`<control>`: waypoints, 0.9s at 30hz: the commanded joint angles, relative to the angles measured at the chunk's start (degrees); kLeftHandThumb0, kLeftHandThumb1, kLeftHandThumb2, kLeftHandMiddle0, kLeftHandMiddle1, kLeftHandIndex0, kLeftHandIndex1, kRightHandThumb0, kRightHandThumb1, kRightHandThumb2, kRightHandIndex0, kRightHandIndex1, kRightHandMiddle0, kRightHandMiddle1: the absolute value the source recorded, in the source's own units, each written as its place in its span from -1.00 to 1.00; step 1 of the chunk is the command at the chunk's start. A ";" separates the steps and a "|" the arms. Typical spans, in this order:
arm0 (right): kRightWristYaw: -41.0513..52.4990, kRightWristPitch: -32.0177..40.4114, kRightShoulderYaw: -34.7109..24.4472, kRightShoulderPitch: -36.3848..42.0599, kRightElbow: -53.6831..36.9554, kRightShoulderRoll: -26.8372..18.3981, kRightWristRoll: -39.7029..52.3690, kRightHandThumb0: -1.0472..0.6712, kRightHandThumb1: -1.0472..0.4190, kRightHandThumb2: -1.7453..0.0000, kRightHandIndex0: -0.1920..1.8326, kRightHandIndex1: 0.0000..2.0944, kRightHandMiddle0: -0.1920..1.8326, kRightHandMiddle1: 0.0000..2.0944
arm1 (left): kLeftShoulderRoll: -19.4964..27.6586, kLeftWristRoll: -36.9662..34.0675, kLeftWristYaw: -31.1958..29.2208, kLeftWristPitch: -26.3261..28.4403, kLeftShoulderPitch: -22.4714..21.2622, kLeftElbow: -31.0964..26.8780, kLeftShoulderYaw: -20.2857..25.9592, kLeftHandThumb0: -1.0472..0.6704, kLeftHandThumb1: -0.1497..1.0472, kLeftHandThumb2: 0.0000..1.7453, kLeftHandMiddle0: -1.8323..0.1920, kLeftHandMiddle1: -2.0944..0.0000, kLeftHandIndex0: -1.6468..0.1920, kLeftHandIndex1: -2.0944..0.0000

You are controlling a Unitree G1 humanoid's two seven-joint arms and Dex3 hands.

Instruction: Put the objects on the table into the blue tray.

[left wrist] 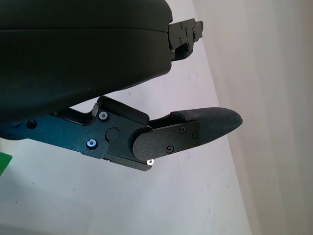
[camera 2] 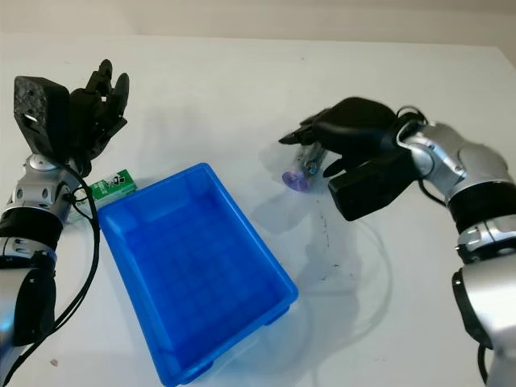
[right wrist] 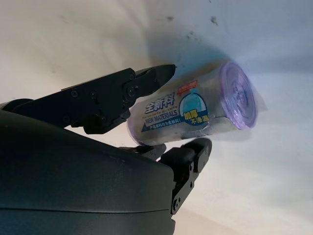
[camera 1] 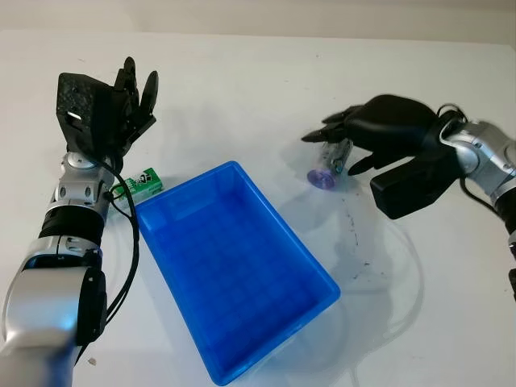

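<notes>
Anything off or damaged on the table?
Mostly normal. Dark scuff marks stain the white table right of the blue tray, which sits skewed. Right hand is closing around the purple-ended roll; left hand open above the green pack.

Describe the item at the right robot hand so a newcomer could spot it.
Start at the blue tray mid-table and look to its far right. There the right robot hand closes around a small roll lying on its side, with a purple end and a printed label.

Glossy blue plastic tray, matt white table, film-wrapped purple roll.
</notes>
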 commanded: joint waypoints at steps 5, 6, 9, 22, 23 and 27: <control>-9.11 -2.23 3.67 -0.36 3.96 1.04 -3.79 -0.17 -0.93 0.93 -0.31 -0.03 -0.43 0.02 | 0.87 0.23 0.45 -0.08 -0.45 0.29 -0.08 -0.63 1.00 -0.29 1.00 1.00 1.00 1.00; -11.07 -1.98 4.46 -0.56 4.41 1.12 -4.89 -0.23 -0.97 0.93 -0.40 0.42 -0.49 0.34 | 0.85 0.18 0.44 -0.07 -0.44 0.24 -0.05 -0.64 1.00 -0.30 1.00 1.00 1.00 1.00; -13.66 0.15 6.62 -1.30 4.59 1.26 -7.80 -0.36 -1.00 0.84 -0.38 0.90 -0.48 0.72 | 0.79 0.10 0.26 -0.19 -0.40 0.22 -0.03 -0.63 1.00 -0.30 1.00 1.00 1.00 1.00; -11.39 0.95 -1.74 -2.05 1.57 3.80 6.73 -0.26 -1.00 0.72 0.10 1.00 -0.21 1.00 | 0.70 0.40 0.98 -0.10 -0.53 0.41 -0.28 -0.61 1.00 -0.30 1.00 1.00 1.00 1.00; -9.62 0.31 -3.46 -2.01 0.84 4.46 9.89 -0.24 -1.00 0.71 0.11 1.00 -0.21 1.00 | 0.67 0.46 1.00 -0.06 -0.54 0.36 -0.33 -0.62 1.00 -0.30 1.00 1.00 1.00 1.00; -1.22 0.55 -9.36 -0.60 -7.02 7.24 21.90 -0.23 -1.00 0.61 0.19 1.00 -0.14 1.00 | 0.53 0.50 0.81 0.15 -0.50 -0.02 -0.45 -0.61 1.00 -0.29 1.00 1.00 1.00 1.00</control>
